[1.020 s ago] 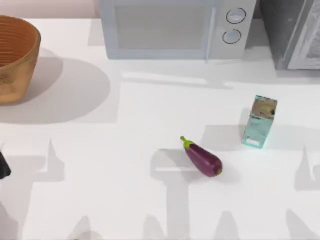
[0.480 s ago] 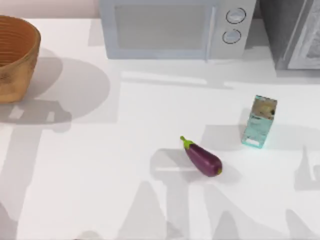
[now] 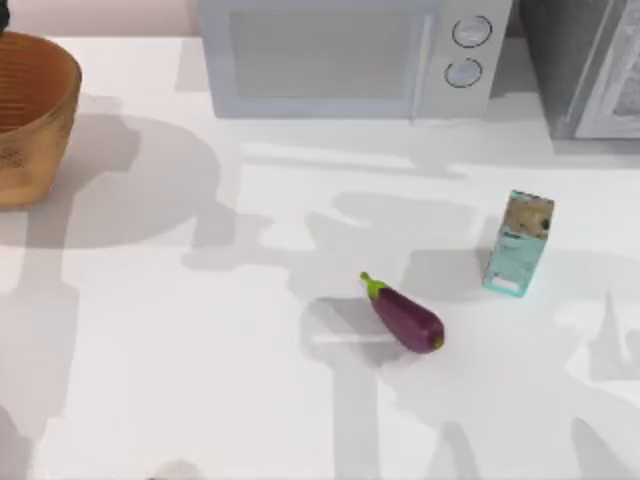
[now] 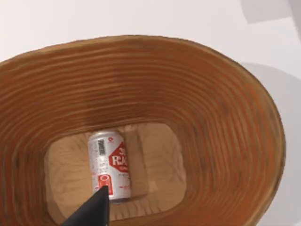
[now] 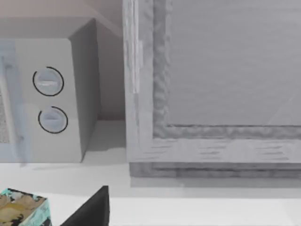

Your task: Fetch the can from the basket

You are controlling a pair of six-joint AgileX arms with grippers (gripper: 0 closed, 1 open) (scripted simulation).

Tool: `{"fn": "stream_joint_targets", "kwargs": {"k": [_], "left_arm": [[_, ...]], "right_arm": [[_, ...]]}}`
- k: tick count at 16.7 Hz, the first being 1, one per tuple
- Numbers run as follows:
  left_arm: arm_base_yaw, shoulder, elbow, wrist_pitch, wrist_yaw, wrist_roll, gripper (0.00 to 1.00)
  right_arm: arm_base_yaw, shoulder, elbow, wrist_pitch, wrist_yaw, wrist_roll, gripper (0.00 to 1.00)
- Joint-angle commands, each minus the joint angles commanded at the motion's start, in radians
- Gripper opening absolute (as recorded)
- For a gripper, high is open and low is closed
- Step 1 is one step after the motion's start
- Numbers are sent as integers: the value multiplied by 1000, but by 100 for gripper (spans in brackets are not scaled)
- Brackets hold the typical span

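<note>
Overhead: white table (image 3: 200,380) (microwave (image 3: 345,55) behind).

Your top view looks down at a slant on the white surface (image 3: 200,400), taking in the microwave (image 3: 340,55) along the far edge and the basket (image 3: 30,115) at the left edge. Your left wrist view sits close above that same basket (image 4: 225,117), facing down into its hollow so the can (image 4: 110,167) on its floor is near. Your right wrist view faces the far right corner from low and close: it shares the microwave's dials (image 5: 49,101) and the teal carton (image 5: 21,209) with the top view (image 3: 520,245)
</note>
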Motion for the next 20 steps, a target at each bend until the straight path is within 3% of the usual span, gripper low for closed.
{"fn": "stream_joint_targets", "kwargs": {"k": [5,10,20], "left_arm": [[40,487,435,-256,-7,14,100],[87,786,726,-466,-51,-19,100],[97,848,770,-502,-64,-35,100]], "right_arm": [[0,0,0,0,0,0,100],[0,0,0,0,0,0,100],[0,0,0,0,0,0,100]]}}
